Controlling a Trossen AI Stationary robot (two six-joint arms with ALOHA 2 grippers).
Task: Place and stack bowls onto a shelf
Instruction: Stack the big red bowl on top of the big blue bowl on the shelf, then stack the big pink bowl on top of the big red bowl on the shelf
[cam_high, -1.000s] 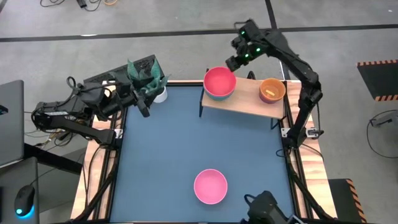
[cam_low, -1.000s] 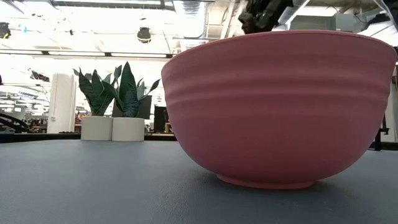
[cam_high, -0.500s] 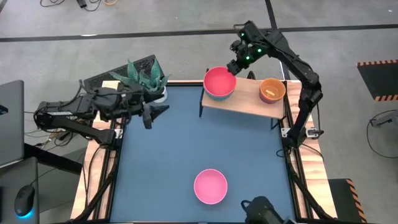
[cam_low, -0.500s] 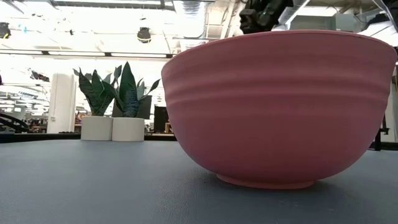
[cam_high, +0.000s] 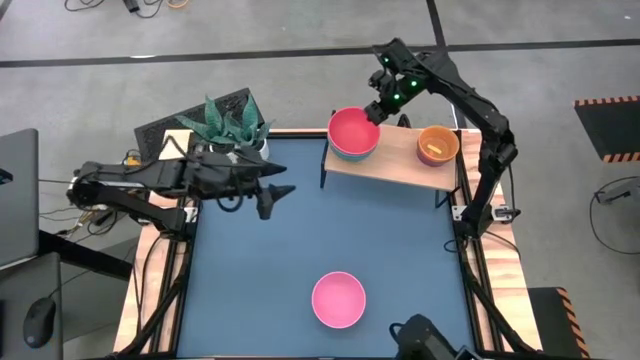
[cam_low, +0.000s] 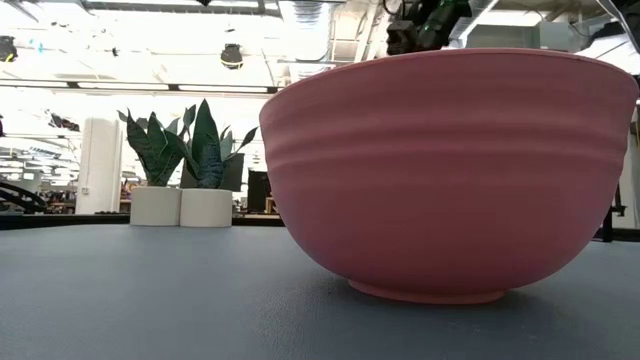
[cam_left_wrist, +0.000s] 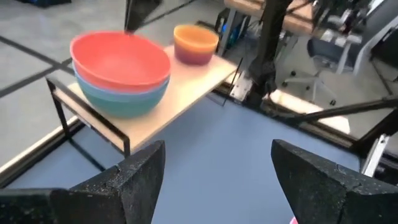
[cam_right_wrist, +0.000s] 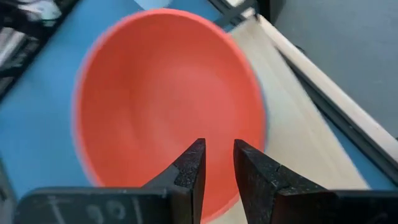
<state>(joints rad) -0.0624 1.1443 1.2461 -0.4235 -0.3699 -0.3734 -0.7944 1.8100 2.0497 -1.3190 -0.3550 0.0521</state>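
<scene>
Shelf (cam_high: 400, 163), red bowl (cam_high: 352, 131) just beneath right end effector (cam_high: 372, 112), fingers empty.

A red bowl (cam_high: 353, 130) sits nested in a blue bowl (cam_high: 340, 152) at one end of the shelf (cam_high: 395, 158), with an orange bowl (cam_high: 437, 144) at the other end. The right gripper (cam_high: 376, 110) hovers at the red bowl's rim. The left gripper (cam_high: 271, 196) reaches out over the blue table (cam_high: 260, 270), fingers spread, near two plants (cam_high: 228, 122). A pink bowl (cam_high: 338, 299) sits alone on the table, well apart from the shelf
</scene>
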